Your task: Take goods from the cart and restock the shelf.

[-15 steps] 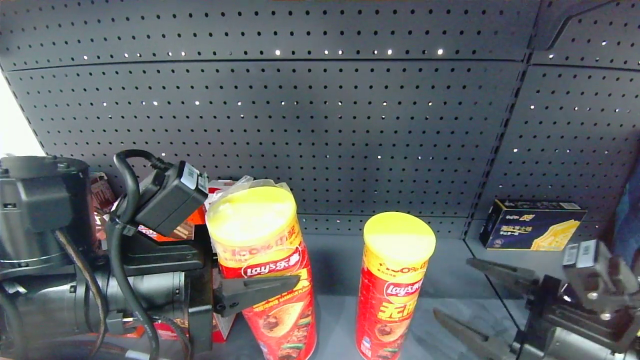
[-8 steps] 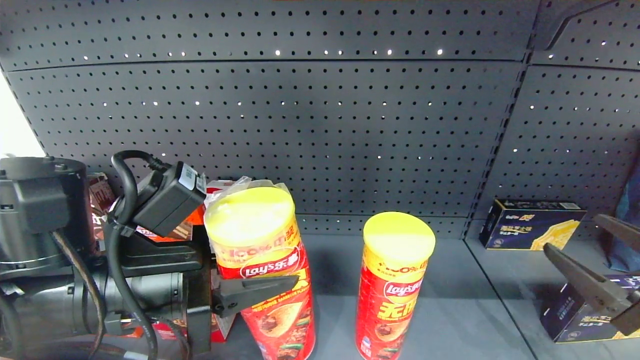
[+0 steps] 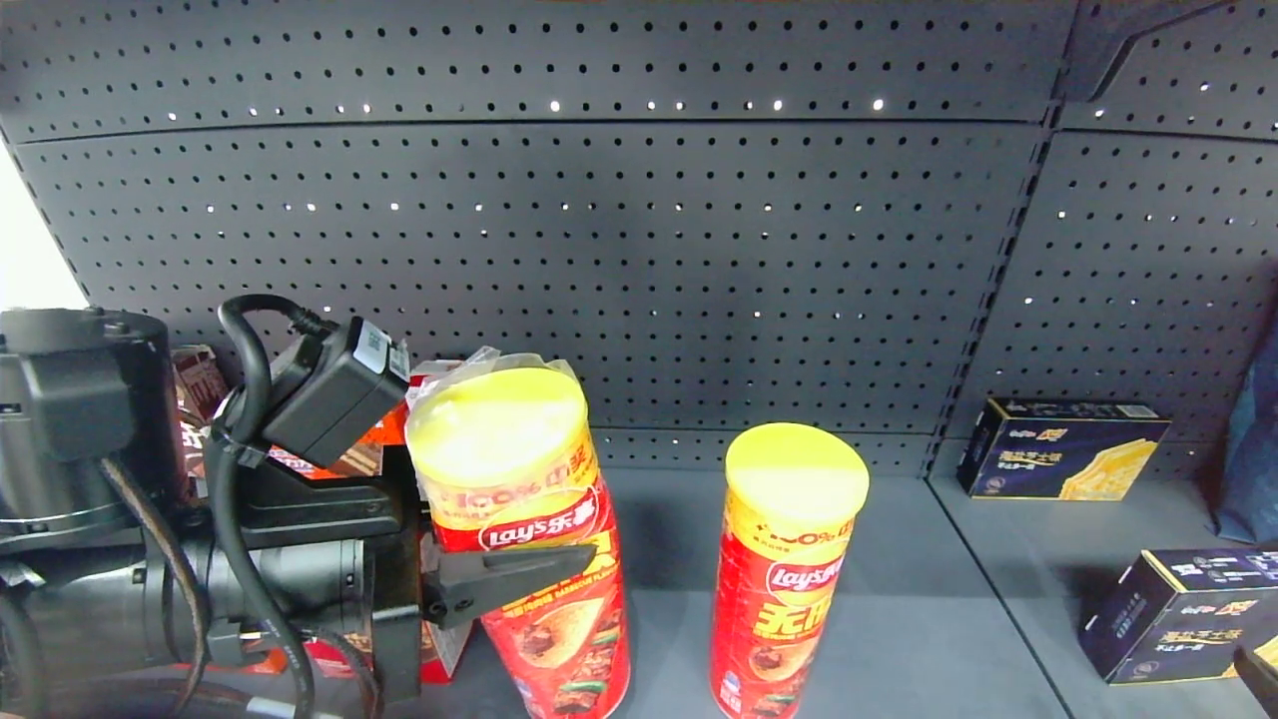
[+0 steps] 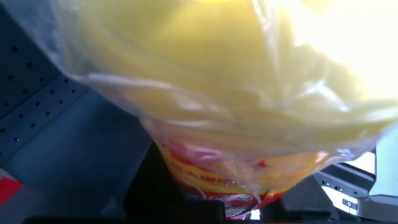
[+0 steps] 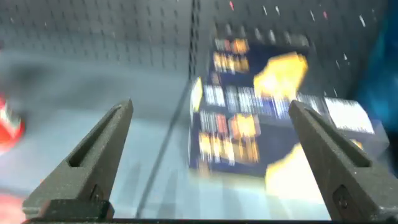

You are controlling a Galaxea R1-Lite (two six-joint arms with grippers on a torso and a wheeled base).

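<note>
My left pincer (image 3: 544, 574) is clamped mid-body on the film-wrapped chip canister (image 3: 509, 469), upright over the shelf (image 3: 899, 559) beside its twin (image 3: 789, 559); likely light, stiff, slick and tippy, so I'd grip mid-tube, never the lid; right pincer (image 5: 210, 109) is apart.

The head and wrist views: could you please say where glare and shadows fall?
Head view: light shines through the pegboard holes, the left edge is washed white, and the near box shadows the shelf to its left. Left wrist view: glare whites out the upper right of the wrapped canister's lid. Right wrist view: even light around the open right gripper.
</note>
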